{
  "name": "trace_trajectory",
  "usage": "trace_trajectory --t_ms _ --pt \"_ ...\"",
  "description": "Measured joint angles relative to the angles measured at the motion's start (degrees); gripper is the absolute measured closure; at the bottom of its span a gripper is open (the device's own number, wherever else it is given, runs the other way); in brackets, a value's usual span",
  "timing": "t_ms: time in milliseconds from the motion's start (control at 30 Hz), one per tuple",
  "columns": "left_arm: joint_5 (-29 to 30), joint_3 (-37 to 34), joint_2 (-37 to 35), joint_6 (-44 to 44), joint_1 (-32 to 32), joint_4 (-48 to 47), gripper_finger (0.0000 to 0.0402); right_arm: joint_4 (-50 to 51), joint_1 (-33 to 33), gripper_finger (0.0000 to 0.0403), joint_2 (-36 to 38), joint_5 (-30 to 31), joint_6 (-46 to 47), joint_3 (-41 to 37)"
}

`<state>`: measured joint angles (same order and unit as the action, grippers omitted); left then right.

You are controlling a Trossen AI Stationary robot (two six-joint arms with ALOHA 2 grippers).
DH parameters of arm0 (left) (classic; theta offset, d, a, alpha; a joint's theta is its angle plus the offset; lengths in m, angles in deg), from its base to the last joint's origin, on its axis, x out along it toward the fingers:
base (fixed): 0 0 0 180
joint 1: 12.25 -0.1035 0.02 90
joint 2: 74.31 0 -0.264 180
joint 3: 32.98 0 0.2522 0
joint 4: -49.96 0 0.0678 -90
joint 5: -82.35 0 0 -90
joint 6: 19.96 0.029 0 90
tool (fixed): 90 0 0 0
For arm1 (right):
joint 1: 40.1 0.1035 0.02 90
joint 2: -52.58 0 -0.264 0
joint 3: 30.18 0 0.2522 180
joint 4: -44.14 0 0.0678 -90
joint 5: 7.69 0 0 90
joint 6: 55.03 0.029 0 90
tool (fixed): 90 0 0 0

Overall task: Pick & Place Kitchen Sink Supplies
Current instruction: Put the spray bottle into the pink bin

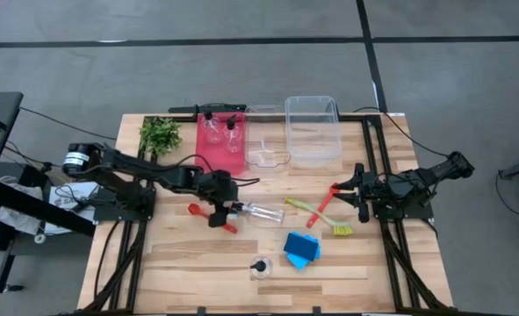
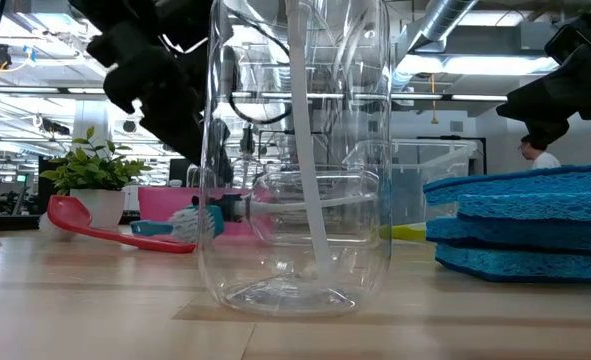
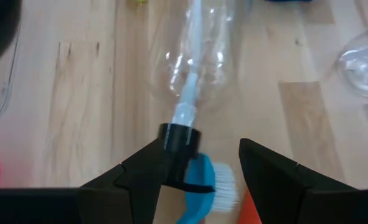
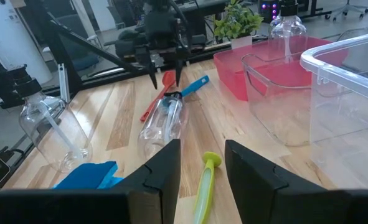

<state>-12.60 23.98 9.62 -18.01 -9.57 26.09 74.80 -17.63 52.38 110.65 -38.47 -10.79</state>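
While spread, the left gripper straddles the lying bottle's black cap.

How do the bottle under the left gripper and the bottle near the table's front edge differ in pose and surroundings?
The bottle by the left gripper lies on its side; the front bottle stands upright. The lying one's cap sits between open fingers, beside a blue brush; the front one stands alone, with blue sponges nearby. Both are clear with black caps and an inner tube.

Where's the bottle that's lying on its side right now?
In the high view the lying bottle is mid-table, its cap between the open fingers of the left gripper, with the yellow-green brush just to its right.
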Motion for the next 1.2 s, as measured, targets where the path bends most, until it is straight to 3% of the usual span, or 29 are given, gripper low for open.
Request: trace_trajectory --t_ms 367,600,900,1200 --pt "0.4 0.0 -2.2 0.3 -0.5 -0.1 0.0192 0.0 0.0 0.0284 0.0 0.0 0.0 0.0" --pt "0.7 0.0 -10.6 0.2 -0.5 -2.5 0.0192 0.0 0.0 0.0284 0.0 0.0 0.0 0.0" --pt "7.0 0.0 -22.7 -5.9 -0.5 -3.2 0.0192 -1.0 -0.1 0.0284 0.0 1.6 0.0 -0.1" --pt "17.2 0.0 -30.4 -11.6 -0.5 -1.7 0.0192 -20.6 -0.3 0.0284 0.0 1.7 3.4 -0.2"
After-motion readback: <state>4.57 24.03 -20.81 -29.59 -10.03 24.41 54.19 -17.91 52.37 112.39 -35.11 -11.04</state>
